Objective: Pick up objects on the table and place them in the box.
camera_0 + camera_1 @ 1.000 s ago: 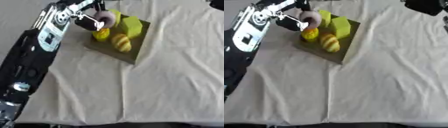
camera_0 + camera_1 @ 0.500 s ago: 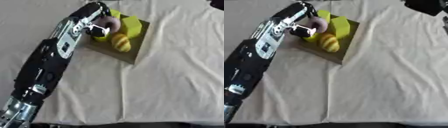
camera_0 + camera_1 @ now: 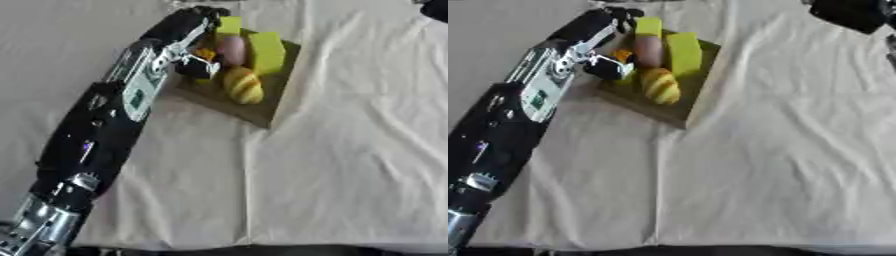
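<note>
My left hand [image 3: 194, 64] is over the left side of the box [image 3: 278, 102], and I cannot tell whether its fingers are released or clenched. The pink rounded object [image 3: 231, 49] lies inside the box, between a small orange piece [image 3: 206, 53] and the tall yellow-green block [image 3: 267, 52], with the striped yellow item [image 3: 244, 85] just in front. I judge the placing step nearly complete. To finish cleanly, I would lift straight up before retracting, so the wrist clears the box wall. The cloth-covered bench [image 3: 350, 165] shows no further objects.
</note>
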You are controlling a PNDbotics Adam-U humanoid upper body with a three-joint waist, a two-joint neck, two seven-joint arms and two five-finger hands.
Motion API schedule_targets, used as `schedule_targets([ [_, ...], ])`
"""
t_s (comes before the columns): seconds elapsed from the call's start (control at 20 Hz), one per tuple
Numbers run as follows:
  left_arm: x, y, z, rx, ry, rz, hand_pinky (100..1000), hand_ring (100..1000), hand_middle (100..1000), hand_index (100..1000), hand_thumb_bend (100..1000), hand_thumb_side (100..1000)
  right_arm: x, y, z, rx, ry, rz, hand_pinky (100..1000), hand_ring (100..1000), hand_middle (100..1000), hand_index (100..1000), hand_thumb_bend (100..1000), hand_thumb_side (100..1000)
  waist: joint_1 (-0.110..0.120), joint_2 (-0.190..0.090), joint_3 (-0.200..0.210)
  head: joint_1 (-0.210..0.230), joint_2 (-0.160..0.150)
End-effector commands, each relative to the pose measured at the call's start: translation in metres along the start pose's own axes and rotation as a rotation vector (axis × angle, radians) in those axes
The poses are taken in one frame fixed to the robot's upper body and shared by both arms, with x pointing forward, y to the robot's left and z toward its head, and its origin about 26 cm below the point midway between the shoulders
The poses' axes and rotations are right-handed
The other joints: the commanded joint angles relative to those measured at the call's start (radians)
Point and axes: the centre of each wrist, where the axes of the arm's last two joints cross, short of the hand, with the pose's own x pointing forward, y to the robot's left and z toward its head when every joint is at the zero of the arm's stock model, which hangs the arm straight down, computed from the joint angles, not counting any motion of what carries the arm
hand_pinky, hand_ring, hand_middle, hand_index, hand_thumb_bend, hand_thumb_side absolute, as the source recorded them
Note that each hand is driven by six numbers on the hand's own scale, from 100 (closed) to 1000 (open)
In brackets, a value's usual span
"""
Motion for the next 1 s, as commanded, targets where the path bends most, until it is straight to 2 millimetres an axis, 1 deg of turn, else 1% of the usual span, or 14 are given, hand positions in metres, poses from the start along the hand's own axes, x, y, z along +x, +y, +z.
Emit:
schedule_targets([
  [0.05,0.001,0.019,0.003,0.039,-0.017,-0.015,821,770,778,945,190,112,0.002,-0.009,-0.001,-0.011,-0.009,0.016,983,985,818,872,100,437,-0.003,-0.15,0.002,-0.003,0.004],
  [0.2,0.002,0.033,0.009,0.078,-0.041,-0.014,816,762,766,908,152,100,0.002,-0.009,0.0,-0.012,-0.007,0.016,983,985,818,872,100,434,-0.003,-0.152,0.005,-0.006,0.004],
  [0.3,0.004,0.052,0.018,0.146,-0.074,-0.01,814,754,755,873,105,100,0.002,-0.01,0.0,-0.014,-0.007,0.017,983,984,817,871,100,429,-0.002,-0.154,0.008,-0.01,0.004],
  [0.35,0.005,0.064,0.024,0.192,-0.092,-0.002,813,751,750,861,100,100,0.002,-0.01,0.0,-0.016,-0.007,0.019,983,984,817,871,100,427,-0.001,-0.154,0.009,-0.012,0.004],
  [0.5,0.007,0.1,0.054,0.36,-0.146,0.038,813,741,740,826,100,100,0.003,-0.012,0.002,-0.026,-0.006,0.02,983,984,817,871,100,425,0.003,-0.156,0.016,-0.021,0.004],
  [0.65,0.002,0.126,0.094,0.533,-0.17,0.125,813,736,739,813,100,108,0.003,-0.015,0.003,-0.041,-0.004,0.021,983,983,816,871,100,419,0.006,-0.157,0.022,-0.03,0.004],
  [0.7,-0.002,0.132,0.108,0.593,-0.167,0.164,814,736,740,813,100,167,0.003,-0.016,0.004,-0.049,-0.003,0.021,983,983,816,871,100,423,0.006,-0.157,0.024,-0.033,0.004],
  [0.75,-0.006,0.136,0.123,0.651,-0.163,0.205,815,737,742,814,100,203,0.004,-0.017,0.005,-0.058,-0.003,0.02,983,983,815,871,100,427,0.006,-0.157,0.026,-0.036,0.004],
  [0.8,-0.011,0.139,0.137,0.711,-0.152,0.246,817,737,744,817,100,256,0.004,-0.018,0.006,-0.069,-0.002,0.019,984,983,815,871,100,456,0.006,-0.157,0.028,-0.04,0.004],
  [0.85,-0.016,0.14,0.151,0.763,-0.141,0.284,818,736,745,816,100,321,0.004,-0.019,0.008,-0.081,-0.001,0.016,985,983,814,870,100,458,0.006,-0.157,0.029,-0.044,0.004],
  [0.95,-0.024,0.139,0.175,0.846,-0.121,0.364,819,736,746,816,100,409,0.003,-0.021,0.01,-0.108,0.001,0.007,988,984,814,870,100,496,0.006,-0.156,0.034,-0.049,0.004],
  [1.0,-0.028,0.136,0.186,0.878,-0.105,0.393,819,737,748,818,100,430,0.003,-0.022,0.011,-0.121,0.002,0.001,989,984,815,872,100,497,0.006,-0.155,0.036,-0.05,0.004],
])
